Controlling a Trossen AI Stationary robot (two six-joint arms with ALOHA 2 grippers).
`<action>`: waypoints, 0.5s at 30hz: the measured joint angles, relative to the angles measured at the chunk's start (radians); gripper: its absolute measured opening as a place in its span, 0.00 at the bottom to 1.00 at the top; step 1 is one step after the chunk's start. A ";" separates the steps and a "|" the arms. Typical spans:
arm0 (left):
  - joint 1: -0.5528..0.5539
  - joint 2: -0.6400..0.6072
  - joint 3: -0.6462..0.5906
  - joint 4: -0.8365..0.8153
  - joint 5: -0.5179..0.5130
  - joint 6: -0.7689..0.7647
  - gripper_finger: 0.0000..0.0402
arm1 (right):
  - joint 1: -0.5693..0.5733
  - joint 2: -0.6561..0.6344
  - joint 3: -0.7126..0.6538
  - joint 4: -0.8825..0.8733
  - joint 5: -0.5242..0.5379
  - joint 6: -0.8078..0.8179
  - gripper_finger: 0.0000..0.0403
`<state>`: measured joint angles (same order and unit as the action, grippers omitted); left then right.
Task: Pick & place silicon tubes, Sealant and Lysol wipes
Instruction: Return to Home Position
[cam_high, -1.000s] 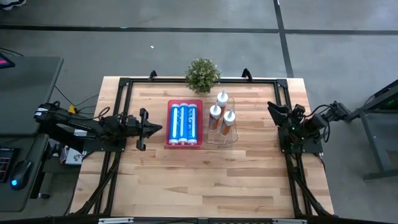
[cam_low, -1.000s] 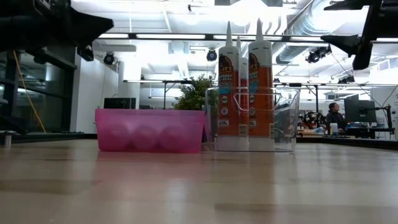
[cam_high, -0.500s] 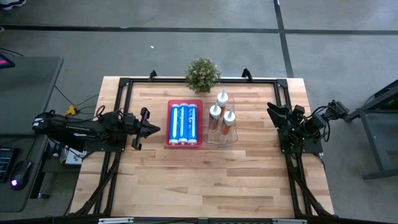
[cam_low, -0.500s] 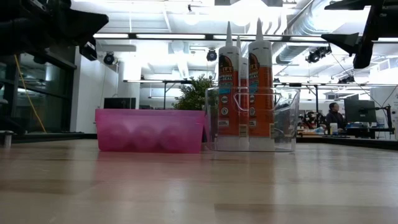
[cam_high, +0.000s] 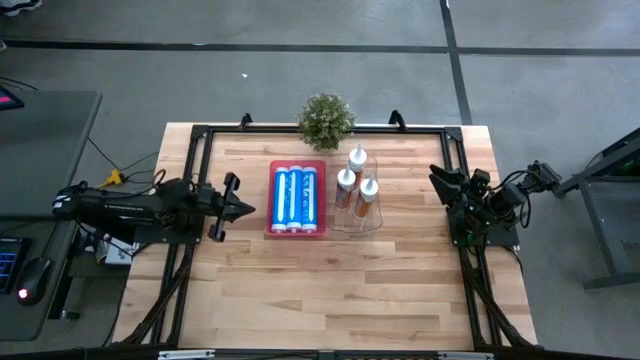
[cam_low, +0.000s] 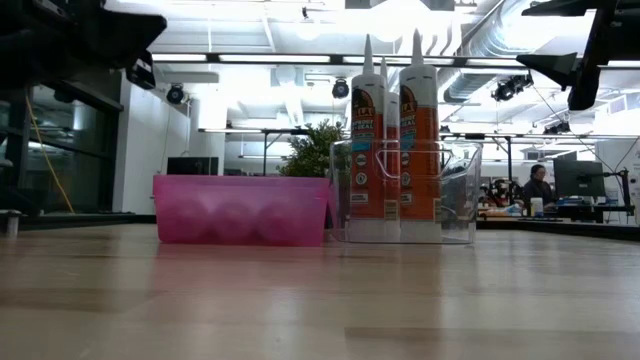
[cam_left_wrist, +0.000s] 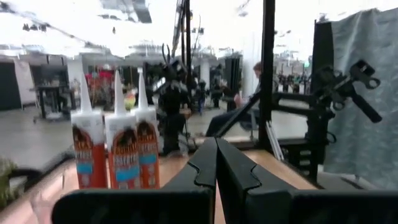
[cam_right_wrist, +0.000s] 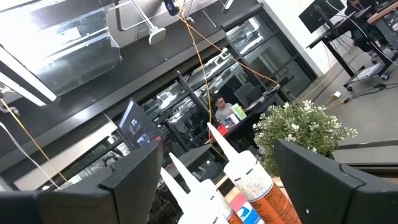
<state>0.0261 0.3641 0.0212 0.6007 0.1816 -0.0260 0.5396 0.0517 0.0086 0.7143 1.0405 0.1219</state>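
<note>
The left gripper (cam_high: 254, 208), fingers pressed together on nothing, is hanging just beside the pink bin (cam_high: 270, 232), its loading there apparently finished. Three blue sealant tubes (cam_high: 297, 197) are lying side by side inside. Three orange sealant tubes (cam_high: 357, 186) are standing (nozzles up) in the transparent bin (cam_high: 376, 222). The right gripper (cam_high: 440, 180) is waiting by the table (cam_high: 300, 300)'s right edge, fingers spread. Since a second ago, the left arm is drawing back slightly and levelling, while the right arm is keeping its place.

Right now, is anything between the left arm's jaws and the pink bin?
Nothing visible: the left arm has its jaws shut, apart from the pink bin, with only bare table between them.
</note>
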 joint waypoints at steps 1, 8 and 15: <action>0.000 0.000 0.000 -0.018 0.000 -0.002 0.00 | 0.000 0.000 0.000 0.000 0.000 0.000 0.75; 0.000 0.001 0.000 -0.125 0.000 -0.005 0.00 | 0.000 0.000 0.000 0.000 0.000 0.000 0.75; 0.000 0.001 -0.001 -0.232 0.000 -0.005 0.00 | 0.000 0.000 0.000 0.000 0.000 0.000 0.75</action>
<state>0.0261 0.3649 0.0204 0.3688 0.1818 -0.0307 0.5396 0.0518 0.0086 0.7143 1.0405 0.1222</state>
